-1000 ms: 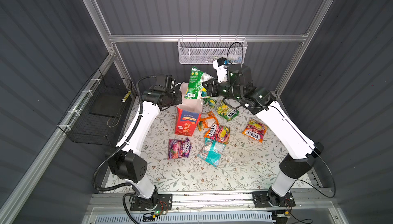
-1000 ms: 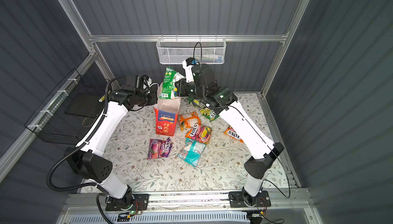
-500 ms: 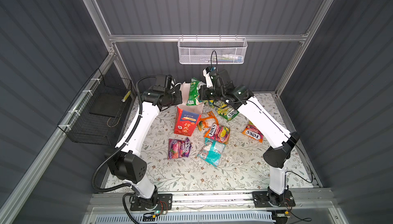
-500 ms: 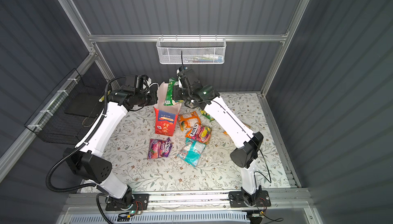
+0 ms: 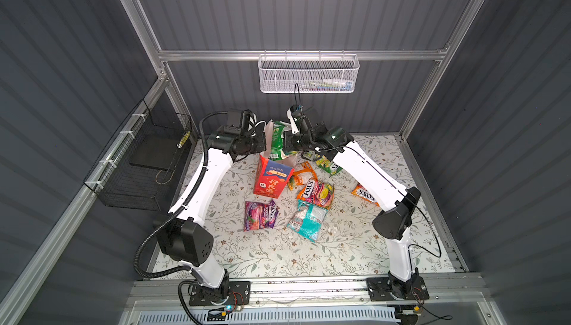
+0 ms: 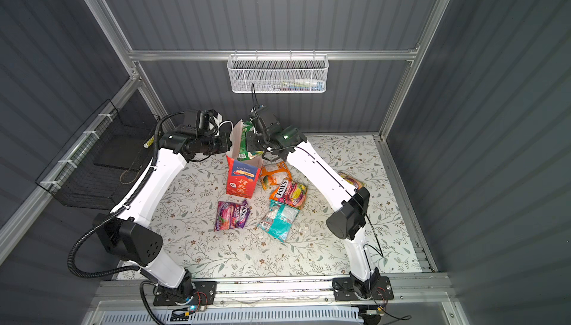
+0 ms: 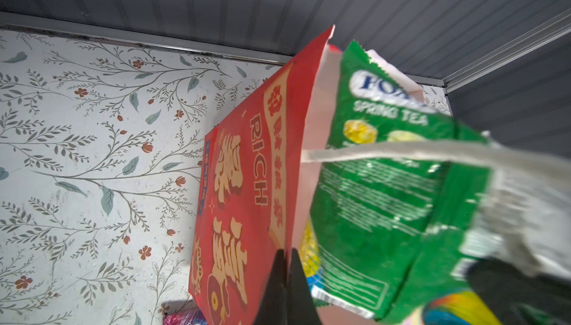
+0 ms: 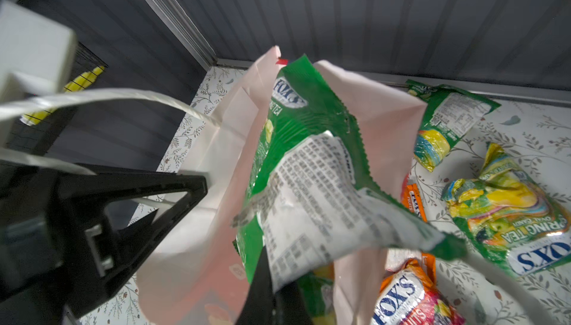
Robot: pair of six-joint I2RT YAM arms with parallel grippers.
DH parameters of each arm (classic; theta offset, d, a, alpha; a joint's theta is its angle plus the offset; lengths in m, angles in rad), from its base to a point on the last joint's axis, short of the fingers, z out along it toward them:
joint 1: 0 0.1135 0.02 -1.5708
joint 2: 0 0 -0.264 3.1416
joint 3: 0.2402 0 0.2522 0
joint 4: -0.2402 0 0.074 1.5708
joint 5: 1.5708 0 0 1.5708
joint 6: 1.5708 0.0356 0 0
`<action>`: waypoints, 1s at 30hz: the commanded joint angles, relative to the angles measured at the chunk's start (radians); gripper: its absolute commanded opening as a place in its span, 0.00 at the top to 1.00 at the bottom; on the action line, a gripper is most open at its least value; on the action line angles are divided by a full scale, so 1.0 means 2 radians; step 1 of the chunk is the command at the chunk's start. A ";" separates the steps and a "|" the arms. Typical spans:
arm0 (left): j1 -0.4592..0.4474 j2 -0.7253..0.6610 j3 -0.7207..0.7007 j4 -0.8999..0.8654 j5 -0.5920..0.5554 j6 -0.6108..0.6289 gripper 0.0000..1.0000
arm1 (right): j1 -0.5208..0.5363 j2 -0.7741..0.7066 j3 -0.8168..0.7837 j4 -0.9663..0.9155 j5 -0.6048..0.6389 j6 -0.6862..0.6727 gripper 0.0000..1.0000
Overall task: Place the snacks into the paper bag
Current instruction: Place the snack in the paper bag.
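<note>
- Green glossy FOX'S snack packet (image 5: 278, 141) stands upright in the mouth of the tall red paper bag (image 5: 272, 178), lower part inside, top above the rim.
- Right tool (image 8: 268, 274) is clamped on that packet.
- Left tool (image 7: 285, 255) is pinched shut on the bag's rim.
- Bag stands upright at the back of the floral-patterned bench (image 5: 278, 255).
- Loose on the bench: purple packet (image 5: 259, 215) in front of the bag; teal packet (image 5: 307, 220), red-orange FOX'S packet (image 5: 316, 192) and small orange packet (image 5: 301, 175) beside it.
</note>
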 commanded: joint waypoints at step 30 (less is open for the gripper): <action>-0.001 0.008 0.002 -0.011 -0.034 -0.008 1.00 | -0.009 -0.282 -0.187 0.030 0.017 -0.059 0.01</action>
